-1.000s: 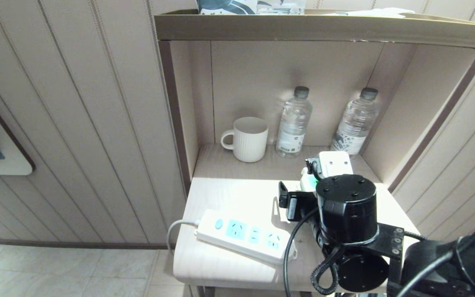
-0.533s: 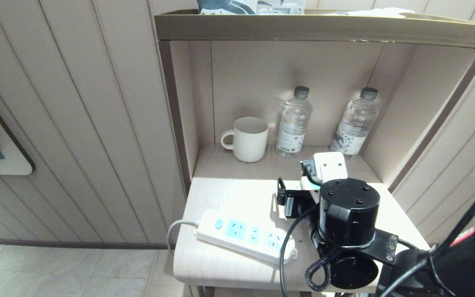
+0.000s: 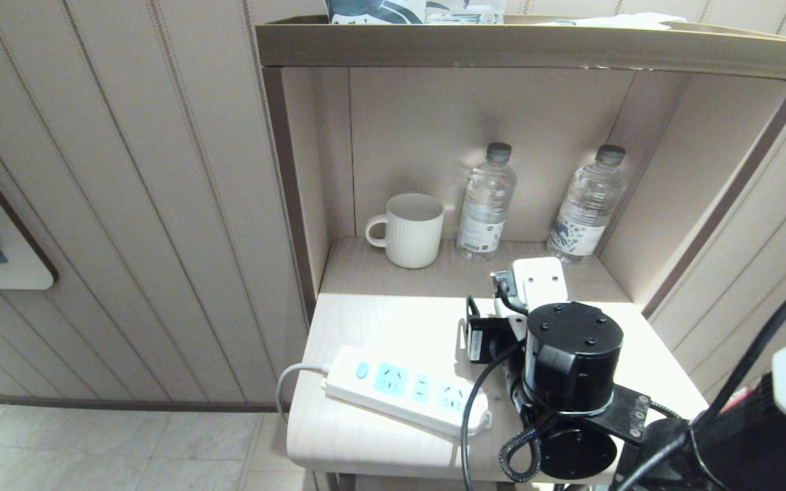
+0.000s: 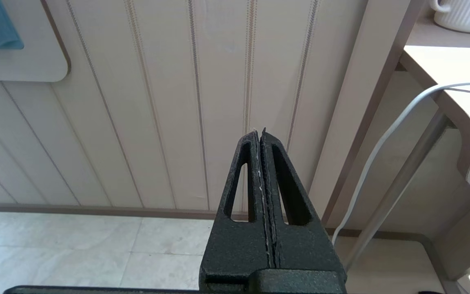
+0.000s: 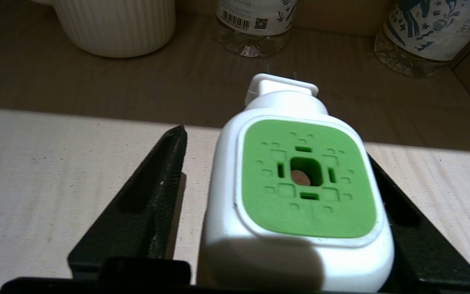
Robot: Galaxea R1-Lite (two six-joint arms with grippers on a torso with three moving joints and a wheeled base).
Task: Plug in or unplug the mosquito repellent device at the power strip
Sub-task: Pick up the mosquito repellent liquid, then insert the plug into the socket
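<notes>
A: Since a second ago the right arm has swung a little toward the power strip (image 3: 406,390), and the right gripper (image 5: 276,196) has started narrowing around the mosquito repellent device (image 5: 300,196).

B: Is it gripped yet?

A: Not on both sides. In the right wrist view the device lies between the jaws with its green face up and its plug prongs pointing toward the mug (image 5: 114,24) and the 2 water bottles (image 5: 255,24). 1 finger (image 5: 145,196) stands clear of the white body with a strip of tabletop (image 5: 55,171) showing between. The other seems to be against it, though that side is mostly hidden, so I would not swear to it.

B: So what can go wrong?

A: If only 1 finger meets it first, the closing push could slide or twist the device, and the rounded body could settle crooked. Then the prongs would not line up with a socket face.

B: And the strip itself?

A: It lies loose near the tabletop's front edge, well apart from the device, all 3 blue sockets empty, its cord hanging off the side. A skewed push could shove it rather than seat the plug. The arm's own black cable (image 3: 482,389) drapes over its near end and might drag it.

B: The left gripper (image 4: 262,134)?

A: Parked beside the tabletop, jaws pressed together, holding nothing.
</notes>
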